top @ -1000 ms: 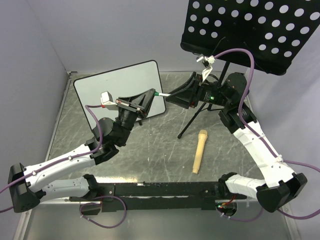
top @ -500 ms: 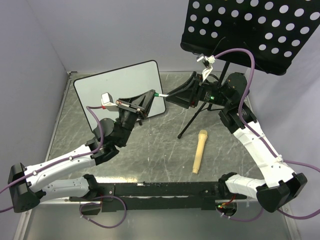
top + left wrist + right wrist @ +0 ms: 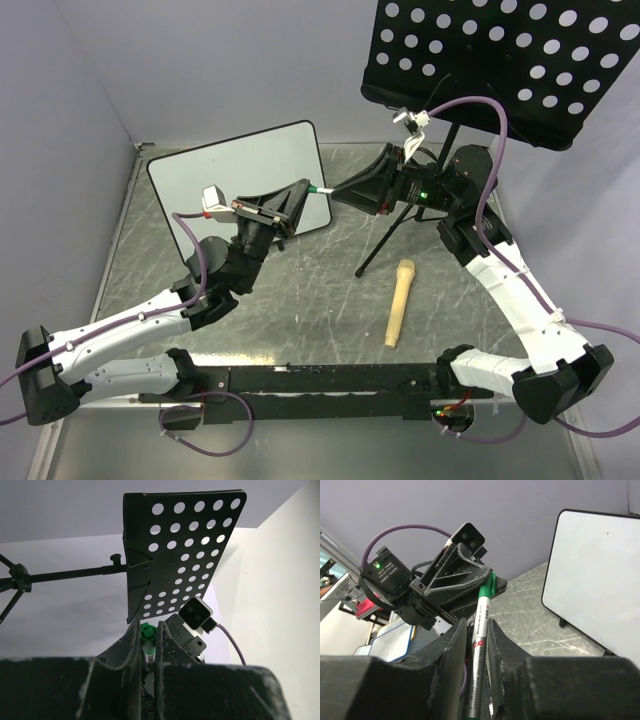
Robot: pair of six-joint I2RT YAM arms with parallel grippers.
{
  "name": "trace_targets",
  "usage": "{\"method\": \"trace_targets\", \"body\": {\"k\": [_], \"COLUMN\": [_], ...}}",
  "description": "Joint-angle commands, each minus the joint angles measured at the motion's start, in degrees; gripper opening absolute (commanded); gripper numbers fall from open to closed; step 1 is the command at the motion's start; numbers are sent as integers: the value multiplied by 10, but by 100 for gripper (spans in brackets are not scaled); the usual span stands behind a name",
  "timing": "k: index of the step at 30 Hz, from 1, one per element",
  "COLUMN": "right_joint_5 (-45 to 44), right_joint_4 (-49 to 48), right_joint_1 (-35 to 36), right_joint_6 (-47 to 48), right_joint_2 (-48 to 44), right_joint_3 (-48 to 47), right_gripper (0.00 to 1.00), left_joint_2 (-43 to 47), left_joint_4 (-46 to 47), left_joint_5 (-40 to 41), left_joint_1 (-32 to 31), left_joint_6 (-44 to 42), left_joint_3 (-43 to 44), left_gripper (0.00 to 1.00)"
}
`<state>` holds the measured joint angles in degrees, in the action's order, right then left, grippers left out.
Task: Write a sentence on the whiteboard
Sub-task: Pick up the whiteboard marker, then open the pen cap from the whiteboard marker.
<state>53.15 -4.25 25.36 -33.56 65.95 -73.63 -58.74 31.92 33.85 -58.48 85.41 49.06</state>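
Green-capped, the one marker (image 3: 480,622) is pinched by left gripper (image 3: 148,628) with right gripper (image 3: 476,626) closing around it, near one whiteboard (image 3: 240,175).

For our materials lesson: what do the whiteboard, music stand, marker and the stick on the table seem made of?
Whiteboard: smooth white panel, perhaps coated; thin black frame, likely plastic.
Music stand: matte black perforated sheet, probably painted metal.
Marker: smooth white barrel with green end, likely plastic.
Stick: pale tan, matte, probably bare wood; grain too small to see.
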Motion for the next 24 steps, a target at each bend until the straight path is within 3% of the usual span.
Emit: {"method": "trace_targets", "body": {"k": [1,3,6,7,10,24], "right_joint_5": [6,6,6,5,5,-4], "right_joint_4": [-16,-16,-13,-10,-8,-12], "right_joint_1": [3,4,3,3,3,-8], "right_joint_6": [1,0,2,5,10,46], "right_joint_2": [0,0,0,1,-1,-43], "right_joint_3": [-32,-33,-35,-36,-36,1], "right_gripper": [28,26,15,8,0,0], "left_joint_2": [4,4,3,3,2,53], "left_joint_4": [21,21,21,20,21,1], "left_joint_5": [4,5,4,4,3,46], "left_joint_1": [0,0,0,0,0,0], "left_joint_6": [14,16,17,17,17,24], "left_joint_3": [2,2,2,2,3,-33], "left_gripper": [1,1,1,1,1,1]}}
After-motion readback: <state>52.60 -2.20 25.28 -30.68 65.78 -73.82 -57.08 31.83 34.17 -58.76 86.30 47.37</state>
